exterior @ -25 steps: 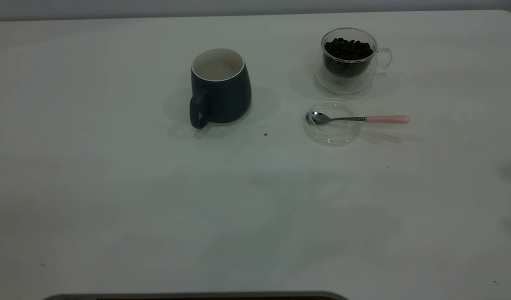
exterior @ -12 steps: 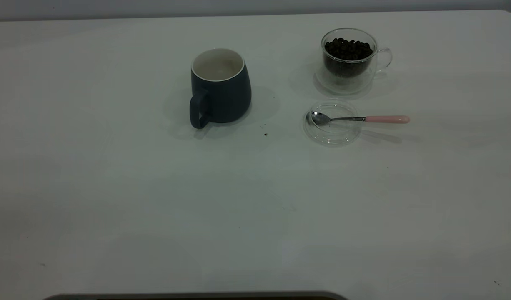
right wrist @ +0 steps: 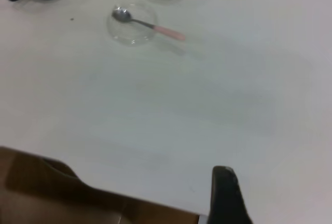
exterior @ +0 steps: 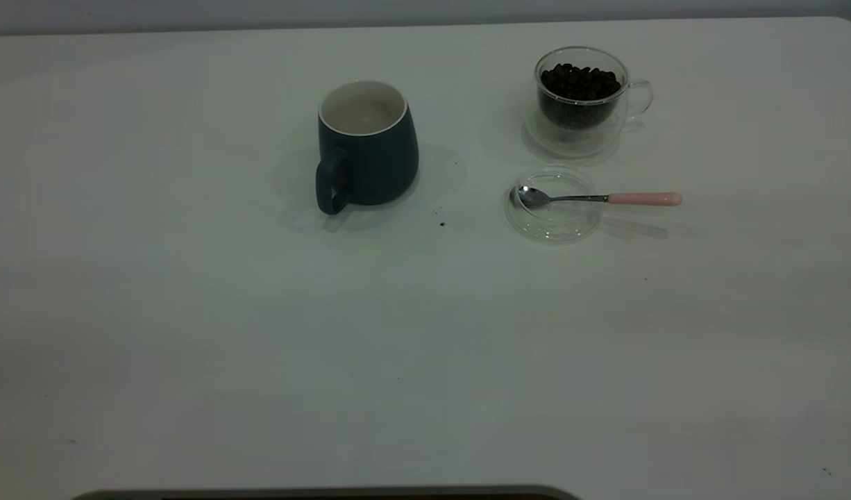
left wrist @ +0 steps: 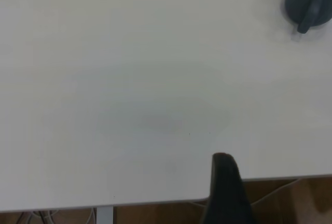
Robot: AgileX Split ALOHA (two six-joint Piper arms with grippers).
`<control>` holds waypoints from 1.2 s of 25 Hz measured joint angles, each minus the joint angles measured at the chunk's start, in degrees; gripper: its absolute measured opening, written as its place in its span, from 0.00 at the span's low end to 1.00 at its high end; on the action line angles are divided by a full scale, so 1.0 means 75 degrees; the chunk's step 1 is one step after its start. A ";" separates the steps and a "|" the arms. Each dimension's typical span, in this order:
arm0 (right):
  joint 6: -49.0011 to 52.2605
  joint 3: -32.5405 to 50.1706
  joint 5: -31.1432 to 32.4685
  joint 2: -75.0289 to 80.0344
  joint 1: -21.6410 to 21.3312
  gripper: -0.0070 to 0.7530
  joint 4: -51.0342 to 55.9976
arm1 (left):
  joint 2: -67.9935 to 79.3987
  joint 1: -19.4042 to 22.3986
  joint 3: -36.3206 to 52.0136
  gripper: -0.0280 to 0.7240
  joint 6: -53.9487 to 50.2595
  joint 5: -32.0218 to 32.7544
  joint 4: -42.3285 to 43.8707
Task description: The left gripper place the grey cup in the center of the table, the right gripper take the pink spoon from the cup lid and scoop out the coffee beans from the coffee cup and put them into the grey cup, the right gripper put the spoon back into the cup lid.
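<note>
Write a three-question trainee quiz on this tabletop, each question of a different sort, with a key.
1. True or false: the pink spoon has its bowl in the cup lid.
2. Which holds the coffee beans? A) the grey cup B) the coffee cup
3. Fill in: the grey cup's inside looks ___.

Key: 1 true; 2 B; 3 empty.

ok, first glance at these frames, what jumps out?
The grey cup stands upright near the table's middle, handle toward the camera. To its right, the coffee cup is full of coffee beans. In front of that, the pink spoon rests with its bowl in the cup lid.
</note>
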 joint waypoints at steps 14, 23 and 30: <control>0.0849 0.0207 0.0138 -0.1311 0.0386 0.70 -0.0688 | 0.0000 0.0000 0.0000 0.79 0.0000 0.0000 0.0000; 0.0874 0.0207 0.0154 -0.1334 0.0386 0.70 -0.0695 | 0.0000 0.0000 0.0000 0.79 0.0000 0.0000 0.0000; 0.0874 0.0207 0.0154 -0.1344 0.0378 0.70 -0.0695 | 0.0000 0.0000 0.0000 0.79 0.0000 0.0000 0.0000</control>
